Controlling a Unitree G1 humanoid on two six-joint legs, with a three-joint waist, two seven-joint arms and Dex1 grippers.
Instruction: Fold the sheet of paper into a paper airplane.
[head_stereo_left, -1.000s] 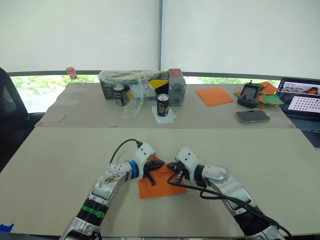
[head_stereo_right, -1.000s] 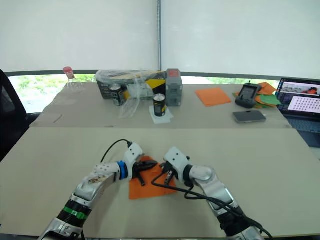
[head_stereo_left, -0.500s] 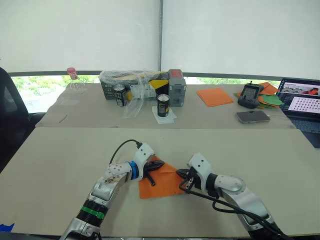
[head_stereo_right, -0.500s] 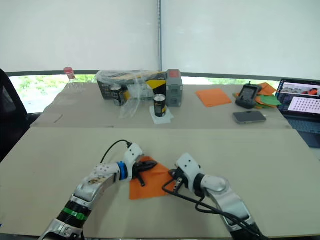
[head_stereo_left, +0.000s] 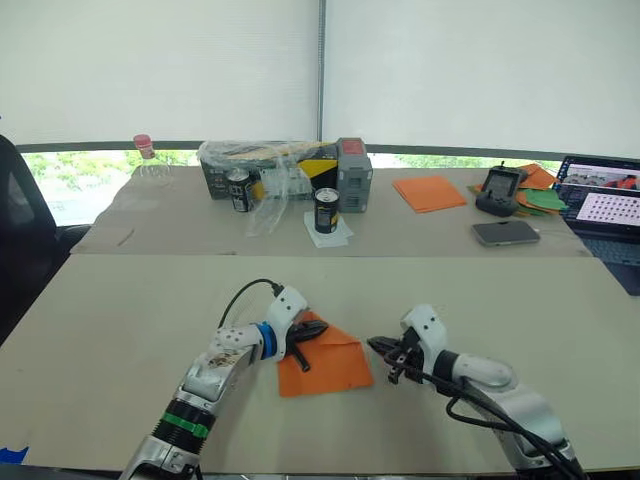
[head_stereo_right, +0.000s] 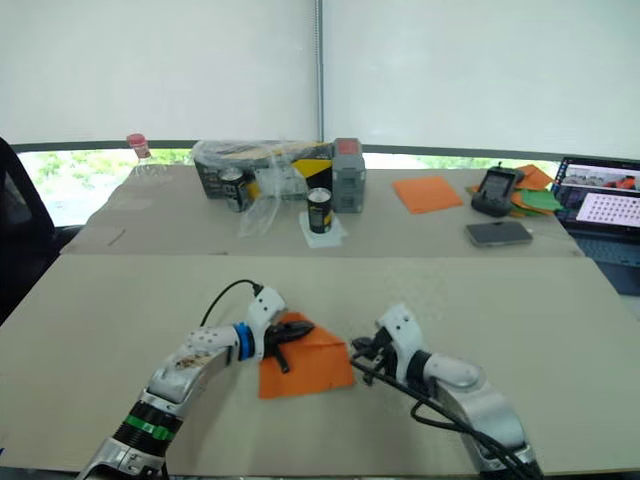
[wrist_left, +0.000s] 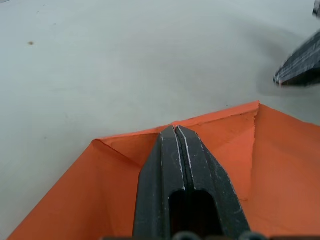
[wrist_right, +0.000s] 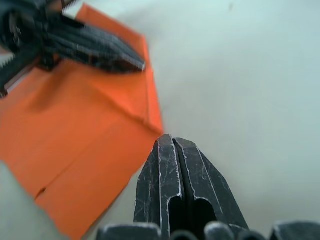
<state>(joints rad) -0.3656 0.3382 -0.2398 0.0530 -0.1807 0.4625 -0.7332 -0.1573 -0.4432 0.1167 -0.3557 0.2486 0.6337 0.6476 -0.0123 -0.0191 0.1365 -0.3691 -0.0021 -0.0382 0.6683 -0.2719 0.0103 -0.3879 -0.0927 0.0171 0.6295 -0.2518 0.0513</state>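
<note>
Around my two arms the near beige tabletop (head_stereo_left: 120, 320) lies bare on both sides. My left gripper (head_stereo_left: 318, 328) rests, fingers together, on the flat bright-orange sheet of paper (head_stereo_left: 330, 365); my right gripper (head_stereo_left: 377, 345), also closed, sits just beside its edge. Obstacles stand well apart on the far table: a black drink can (head_stereo_left: 326, 210), a plastic-wrapped box (head_stereo_left: 262, 165), a dark phone (head_stereo_left: 506, 232).

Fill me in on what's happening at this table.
The robot is part-way through folding an orange sheet of paper on the near table. The sheet lies flat with a corner already folded over, so it is not an airplane yet. The left gripper, fingers closed, presses on the sheet's far corner. The right gripper, also closed, sits just off the sheet's right edge, not touching it.
</note>
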